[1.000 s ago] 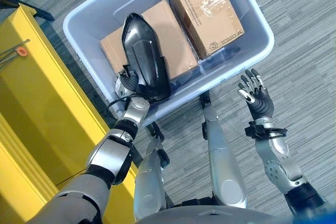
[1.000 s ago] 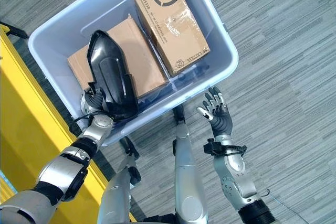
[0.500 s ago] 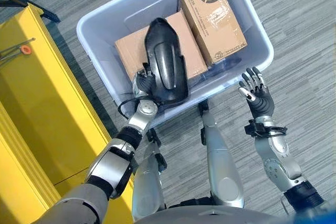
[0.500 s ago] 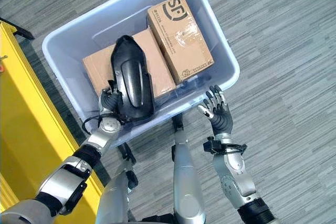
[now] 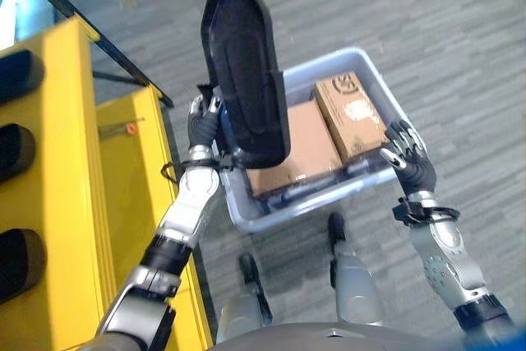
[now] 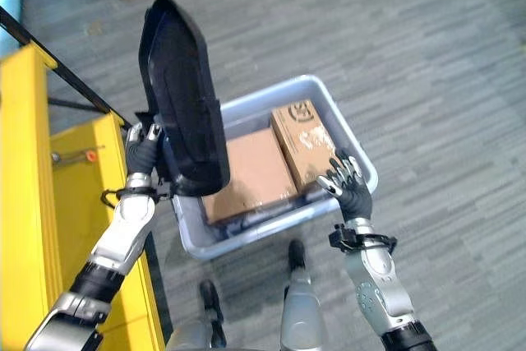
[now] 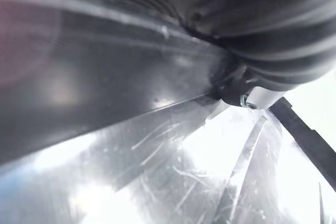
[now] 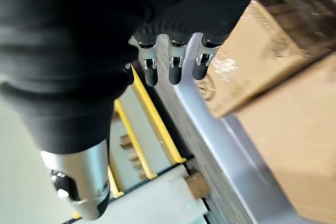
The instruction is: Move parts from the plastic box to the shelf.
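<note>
Left eye view first, far left: yellow shelf [image 5: 74,170] along that edge of the scene, dark rounded shapes [image 5: 16,80] already sitting in its bays – possibly other parts, too cut off to say. Just right of it, left hand [image 5: 202,123] raised and clamped on the lower edge of a long black moulded part [image 5: 245,80], fingers curled round the rim. Part held upright, high above the floor and clear of the box, broad face turned toward the camera – probably carried tall like this so it passes over the box rim and lines up with a shelf bay. Left wrist view pressed right against the glossy dark surface [image 7: 94,77] of that part, which fits a close grasp.

Further right, on the grey carpet floor [image 5: 460,39], the pale plastic box [image 5: 253,221], sitting just beside the shelf. Inside: two cardboard cartons side by side, the larger plain one [image 5: 300,145] nearer the shelf, the smaller printed one [image 5: 355,117] toward the far corner. Some dark items in the strip along the near wall, too small to tell.

Farthest right, right hand [image 5: 408,158] at the box's right-hand corner, fingers relaxed and spread, holding nothing. Right wrist view gives the same reading – straight fingertips [image 8: 173,69] hovering over the box rim and the printed carton. Likely parked there out of the way while the other arm carries.

Step in hand, as a judgement: black part lifted out, swing toward the shelf not yet finished.
</note>
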You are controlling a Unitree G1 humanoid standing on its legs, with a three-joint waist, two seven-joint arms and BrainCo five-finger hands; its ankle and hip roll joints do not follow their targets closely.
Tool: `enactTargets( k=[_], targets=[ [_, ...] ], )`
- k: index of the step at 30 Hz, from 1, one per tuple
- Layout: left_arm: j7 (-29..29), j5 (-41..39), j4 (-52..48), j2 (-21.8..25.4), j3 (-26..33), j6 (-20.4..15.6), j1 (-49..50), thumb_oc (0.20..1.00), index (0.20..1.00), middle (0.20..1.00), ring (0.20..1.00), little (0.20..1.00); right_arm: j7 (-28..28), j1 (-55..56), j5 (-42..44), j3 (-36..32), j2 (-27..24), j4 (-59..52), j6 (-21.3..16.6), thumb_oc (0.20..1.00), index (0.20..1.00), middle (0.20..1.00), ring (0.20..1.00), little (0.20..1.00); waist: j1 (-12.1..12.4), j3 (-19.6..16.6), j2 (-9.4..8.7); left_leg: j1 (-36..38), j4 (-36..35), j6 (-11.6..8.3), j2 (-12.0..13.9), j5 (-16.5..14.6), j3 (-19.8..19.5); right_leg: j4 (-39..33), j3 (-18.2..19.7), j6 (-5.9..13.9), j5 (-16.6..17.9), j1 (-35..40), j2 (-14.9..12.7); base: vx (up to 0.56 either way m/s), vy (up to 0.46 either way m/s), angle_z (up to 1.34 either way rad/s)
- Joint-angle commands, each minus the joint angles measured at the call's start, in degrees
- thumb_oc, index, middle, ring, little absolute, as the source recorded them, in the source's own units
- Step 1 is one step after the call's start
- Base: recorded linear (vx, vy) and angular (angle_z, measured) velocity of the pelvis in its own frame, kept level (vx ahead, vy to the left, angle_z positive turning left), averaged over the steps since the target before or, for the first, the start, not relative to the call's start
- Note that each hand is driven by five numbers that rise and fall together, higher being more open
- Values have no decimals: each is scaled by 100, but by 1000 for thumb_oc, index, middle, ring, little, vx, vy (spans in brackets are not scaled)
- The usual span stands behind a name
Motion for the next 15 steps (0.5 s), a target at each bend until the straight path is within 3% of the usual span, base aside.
enactTargets(
  k=[1,2,8,11,13,14,15],
  targets=[
    [-415,-136,-166,342,220,-429,-366,200,200,200,200,200,315,-54,-242,-126,55,-333,4,1000,1000,1000,1000,1000,-85,340,-214,-142,510,-296,428,-70,-138,182,8,219,-516,347,-150,121,-53,8],
    [-809,-215,-306,530,314,-387,41,200,200,200,200,200,442,11,-249,-216,93,-267,94,1000,1000,1000,1000,1000,-15,197,-183,21,451,-293,485,-48,-169,199,-61,214,-602,514,-112,117,-65,7],
    [-1364,-469,-1058,649,920,-339,1478,200,200,200,200,200,783,234,-183,-282,137,-170,284,1000,1000,1000,1000,1000,263,-131,-104,500,279,-264,757,131,-402,579,-203,80,-1086,900,198,83,-104,17],
    [-1565,-761,-1327,543,1086,-316,1961,200,200,200,200,200,895,291,-274,-298,32,-205,371,1000,1000,1000,1000,1000,422,-156,-55,580,272,-280,902,474,-566,793,-324,-28,-1312,1011,380,32,-143,17],
    [-1570,-499,-1358,534,1047,-278,2082,200,200,200,200,200,808,212,-482,-413,-149,-182,313,1000,1000,1000,1000,1000,618,-90,15,348,141,-372,1009,1152,-852,939,-779,-212,-1540,1084,466,-117,-239,59],
    [-1633,-679,-1134,409,835,-285,1958,200,200,200,200,200,720,261,-634,-608,-279,-286,247,1000,1000,1000,1000,1000,553,40,-91,86,276,-220,741,1066,-461,975,-1262,-322,-1616,1234,267,-193,-253,217],
    [-1656,-674,-1152,401,825,-285,1943,200,200,200,200,200,722,247,-681,-608,-310,-275,254,1000,1000,1000,1000,1000,567,76,-144,85,607,-173,631,805,-406,973,-1328,-339,-1573,1227,215,-205,-228,347]
  ],
)
